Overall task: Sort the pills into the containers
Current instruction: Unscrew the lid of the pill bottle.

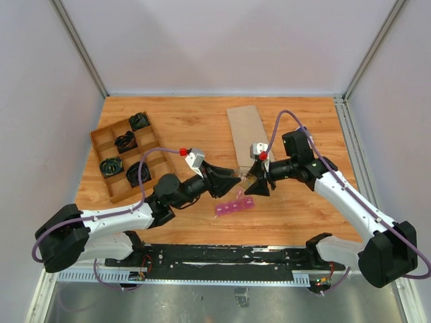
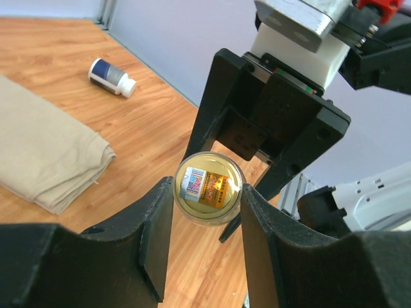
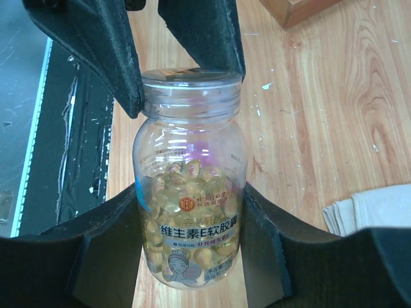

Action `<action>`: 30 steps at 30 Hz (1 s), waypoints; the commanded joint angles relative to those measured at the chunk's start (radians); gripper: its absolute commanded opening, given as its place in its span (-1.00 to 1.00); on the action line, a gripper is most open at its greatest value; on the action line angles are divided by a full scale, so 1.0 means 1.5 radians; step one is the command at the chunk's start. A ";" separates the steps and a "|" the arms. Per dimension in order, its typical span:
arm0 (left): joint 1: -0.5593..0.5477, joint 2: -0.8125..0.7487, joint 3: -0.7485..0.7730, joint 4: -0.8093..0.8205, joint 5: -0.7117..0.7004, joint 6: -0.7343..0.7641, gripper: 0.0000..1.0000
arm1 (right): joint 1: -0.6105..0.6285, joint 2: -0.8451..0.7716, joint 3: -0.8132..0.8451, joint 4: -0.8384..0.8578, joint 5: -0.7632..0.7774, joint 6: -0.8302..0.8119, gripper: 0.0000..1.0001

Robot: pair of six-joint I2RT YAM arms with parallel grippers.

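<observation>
Pills (image 3: pixel 173 186) haven't gone anywhere yet imo. The yellow softgels all sit inside the clear bottle (image 3: pixel 189 128), and the pink pill box (image 1: pixel 234 206) lies flat on the table (image 1: pixel 168 128) just beside it, too small from above to tell if any lid is up. So basically the whole sort is left. Right claw (image 3: pixel 189 192) is clamped around the bottle's body, left claw (image 2: pixel 205 191) pinches its top from the opposite side, can't tell if a cap is on. Both arms reach inward and meet mid-table with the bottle between them. Wooden tray (image 1: pixel 96 145) and folded cloth (image 2: pixel 45 147) sit further out
</observation>
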 commanded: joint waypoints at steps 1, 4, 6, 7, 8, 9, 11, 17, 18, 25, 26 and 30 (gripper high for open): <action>-0.010 -0.010 0.050 -0.045 -0.058 -0.074 -1.00 | -0.005 0.001 0.018 0.013 0.008 0.011 -0.93; -0.015 -0.011 0.057 -0.048 -0.047 -0.090 -0.99 | -0.006 0.001 0.019 0.013 0.007 0.011 -0.93; -0.017 -0.013 0.057 -0.049 -0.041 -0.098 -0.82 | -0.006 0.001 0.019 0.013 0.009 0.011 -0.93; -0.017 -0.015 0.056 -0.048 -0.039 -0.099 -0.61 | -0.006 0.001 0.019 0.013 0.008 0.012 -0.93; -0.016 -0.017 0.055 -0.050 -0.037 -0.100 -0.44 | -0.005 0.000 0.019 0.012 0.006 0.012 -0.93; -0.017 -0.019 0.054 -0.051 -0.033 -0.099 -0.29 | -0.006 0.000 0.019 0.013 0.006 0.012 -0.93; -0.017 -0.023 0.051 -0.052 -0.027 -0.095 -0.04 | -0.006 0.000 0.019 0.013 0.004 0.012 -0.93; -0.017 -0.036 0.034 -0.053 -0.014 -0.071 0.42 | -0.006 -0.001 0.019 0.013 -0.001 0.011 -0.93; -0.016 -0.039 0.032 -0.053 -0.011 -0.067 0.44 | -0.006 -0.001 0.019 0.013 -0.001 0.011 -0.93; -0.016 -0.059 0.029 -0.112 -0.038 -0.019 0.59 | -0.006 0.000 0.018 0.012 -0.008 0.009 -0.93; -0.017 -0.062 0.027 -0.123 -0.048 -0.011 0.59 | -0.005 -0.001 0.018 0.012 -0.009 0.009 -0.93; -0.017 -0.084 0.013 -0.136 -0.046 0.019 0.63 | -0.005 -0.001 0.018 0.012 -0.012 0.008 -0.93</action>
